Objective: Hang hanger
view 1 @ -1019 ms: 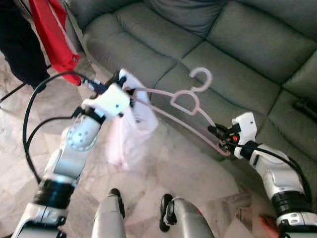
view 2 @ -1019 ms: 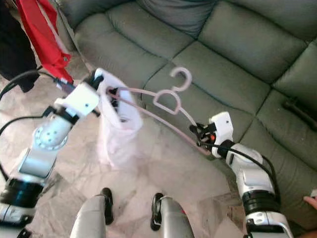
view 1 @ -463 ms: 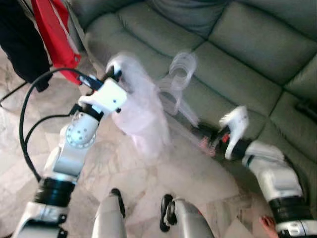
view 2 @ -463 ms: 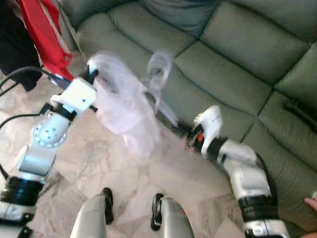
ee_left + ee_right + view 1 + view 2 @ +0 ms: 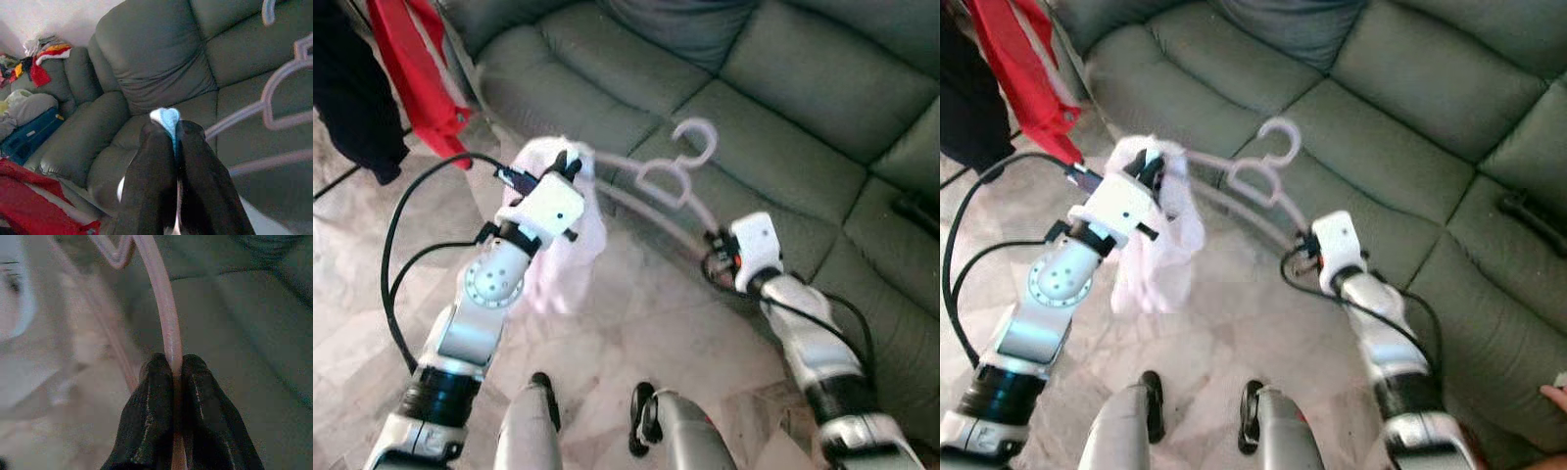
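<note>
A pale pink plastic hanger point(image 5: 668, 182) hangs in the air in front of the sofa, hook point(image 5: 699, 137) upward. A pale pink garment point(image 5: 570, 245) droops from its left end. My left gripper point(image 5: 572, 164) is shut on the garment's top edge; in the left wrist view a bit of light cloth point(image 5: 166, 120) is pinched between the black fingers point(image 5: 151, 171). My right gripper point(image 5: 713, 249) is shut on the hanger's right end. In the right wrist view the pink hanger bar point(image 5: 166, 323) runs out from between the closed fingers point(image 5: 151, 396).
A grey-green sofa point(image 5: 773, 117) spans the back and right. A red garment point(image 5: 416, 69) and a black one point(image 5: 347, 108) hang at the upper left. Marble floor point(image 5: 656, 343) lies below, with my feet point(image 5: 641, 416) on it. A person's hand point(image 5: 1553, 396) shows at the right edge.
My right gripper moved left with the hanger's end. The hanger shifted a little, and the garment swung out and settled back under the left gripper.
</note>
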`<state>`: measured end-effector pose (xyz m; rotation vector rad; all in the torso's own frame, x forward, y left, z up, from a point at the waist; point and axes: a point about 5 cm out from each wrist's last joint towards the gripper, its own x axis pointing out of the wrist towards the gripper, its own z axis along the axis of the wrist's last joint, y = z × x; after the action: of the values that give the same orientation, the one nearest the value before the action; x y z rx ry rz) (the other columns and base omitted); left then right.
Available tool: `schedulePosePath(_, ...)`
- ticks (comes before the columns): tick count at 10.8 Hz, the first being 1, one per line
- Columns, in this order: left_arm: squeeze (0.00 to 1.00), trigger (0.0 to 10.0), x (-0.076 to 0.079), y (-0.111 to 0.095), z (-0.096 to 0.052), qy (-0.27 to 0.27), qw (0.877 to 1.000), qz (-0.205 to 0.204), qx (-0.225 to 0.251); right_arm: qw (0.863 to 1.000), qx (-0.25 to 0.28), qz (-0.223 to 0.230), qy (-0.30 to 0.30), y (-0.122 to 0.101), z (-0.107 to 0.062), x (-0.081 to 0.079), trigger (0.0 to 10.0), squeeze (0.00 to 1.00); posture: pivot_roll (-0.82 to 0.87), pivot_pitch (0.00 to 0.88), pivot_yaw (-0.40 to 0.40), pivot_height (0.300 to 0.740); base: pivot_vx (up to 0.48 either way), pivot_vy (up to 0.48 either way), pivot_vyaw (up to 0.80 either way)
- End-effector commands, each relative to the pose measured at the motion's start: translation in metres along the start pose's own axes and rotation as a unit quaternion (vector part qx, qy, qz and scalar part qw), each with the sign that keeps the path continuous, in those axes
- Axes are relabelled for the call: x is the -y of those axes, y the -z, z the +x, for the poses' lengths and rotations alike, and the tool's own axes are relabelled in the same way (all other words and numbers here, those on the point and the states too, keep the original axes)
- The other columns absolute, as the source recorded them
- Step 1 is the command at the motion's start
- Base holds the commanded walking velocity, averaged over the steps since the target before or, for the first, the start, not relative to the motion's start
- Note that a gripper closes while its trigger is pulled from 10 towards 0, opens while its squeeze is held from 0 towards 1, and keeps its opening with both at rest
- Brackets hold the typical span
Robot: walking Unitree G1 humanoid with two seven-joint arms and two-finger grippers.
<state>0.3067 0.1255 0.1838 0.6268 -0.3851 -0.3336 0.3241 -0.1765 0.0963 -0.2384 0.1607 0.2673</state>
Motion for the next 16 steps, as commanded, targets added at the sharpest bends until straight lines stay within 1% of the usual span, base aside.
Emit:
schedulePosePath(1,0.0,6.8,0.003,-0.019,0.001,0.009,0.999,0.0,0.047,0.996,0.001,0.031,0.085,0.0,-0.001,0.02,10.0,0.0,0.05,0.256,-0.075,0.74,0.0,0.0,0.0)
schedulePosePath(2,0.0,7.2,0.007,-0.022,0.002,0.019,0.998,-0.004,0.055,0.994,0.032,0.06,0.09,-0.01,0.003,0.018,10.0,0.0,0.05,0.255,-0.076,0.74,0.0,0.0,0.0)
schedulePosePath(3,0.0,10.0,0.019,-0.025,0.004,0.044,0.997,-0.021,0.056,0.979,0.129,0.152,0.035,-0.041,0.011,-0.001,10.0,0.0,0.04,0.254,-0.076,0.74,0.0,0.0,0.0)
schedulePosePath(4,0.0,9.7,0.021,-0.023,0.004,0.029,0.999,-0.008,0.042,0.969,0.164,0.183,-0.014,-0.058,0.012,-0.019,10.0,0.0,0.04,0.251,-0.078,0.74,0.0,0.0,0.0)
schedulePosePath(5,0.0,8.1,0.011,-0.021,0.007,-0.003,0.999,-0.004,0.035,0.972,0.136,0.169,-0.093,-0.051,0.008,-0.036,10.0,0.0,0.04,0.25,-0.081,0.74,0.0,0.0,0.0)
schedulePosePath(6,0.0,8.3,-0.006,-0.021,0.01,-0.042,0.999,0.007,0.031,0.982,0.041,0.09,-0.158,-0.013,-0.006,-0.045,10.0,0.0,0.04,0.25,-0.085,0.74,0.0,0.0,0.0)
schedulePosePath(7,0.0,8.5,-0.016,-0.021,0.012,-0.058,0.998,0.009,0.033,0.99,-0.024,0.081,-0.115,0.02,-0.019,-0.031,10.0,0.0,0.04,0.25,-0.089,0.74,0.0,0.0,0.0)
schedulePosePath(8,0.0,7.5,-0.02,-0.022,0.013,-0.066,0.997,0.006,0.034,0.992,-0.062,0.1,-0.044,0.038,-0.027,-0.013,10.0,0.0,0.04,0.25,-0.089,0.74,0.0,0.0,0.0)
schedulePosePath(9,0.0,7.1,-0.021,-0.022,0.013,-0.071,0.997,0.004,0.033,0.988,-0.085,0.124,0.024,0.046,-0.03,0.001,10.0,0.0,0.03,0.248,-0.087,0.74,0.0,0.0,0.0)
schedulePosePath(10,0.0,6.7,-0.022,-0.021,0.013,-0.075,0.997,0.002,0.033,0.983,-0.106,0.139,0.064,0.052,-0.033,0.009,10.0,0.0,0.03,0.246,-0.086,0.74,0.0,0.0,0.0)
schedulePosePath(11,0.0,6.9,-0.023,-0.022,0.014,-0.077,0.996,0.002,0.033,0.978,-0.128,0.149,0.066,0.058,-0.036,0.006,10.0,0.0,0.03,0.246,-0.086,0.74,0.0,0.0,0.0)
schedulePosePath(12,0.0,7.0,-0.026,-0.021,0.014,-0.082,0.996,0.009,0.03,0.968,-0.154,0.172,0.096,0.065,-0.039,0.006,10.0,0.0,0.04,0.243,-0.089,0.74,0.0,0.0,0.0)
schedulePosePath(13,0.0,7.7,-0.029,-0.015,0.012,-0.088,0.996,0.02,0.016,0.965,-0.163,0.172,0.112,0.066,-0.043,0.009,10.0,0.0,0.05,0.243,-0.092,0.74,0.0,0.0,0.0)
schedulePosePath(14,0.0,10.0,-0.028,0.005,0.006,-0.095,0.994,0.041,-0.031,0.969,-0.155,0.172,0.087,0.063,-0.049,0.003,10.0,0.0,0.04,0.245,-0.093,0.74,0.0,0.0,0.0)
schedulePosePath(15,0.0,10.0,-0.029,0.025,-0.001,-0.119,0.99,0.015,-0.074,0.973,-0.129,0.193,-0.012,0.053,-0.058,-0.018,10.0,0.0,0.03,0.249,-0.092,0.74,0.0,0.0,0.0)
schedulePosePath(16,0.0,10.0,-0.032,0.031,-0.003,-0.133,0.987,0.004,-0.087,0.969,-0.13,0.201,-0.057,0.051,-0.067,-0.029,10.0,0.0,0.02,0.253,-0.089,0.74,0.0,0.0,0.0)
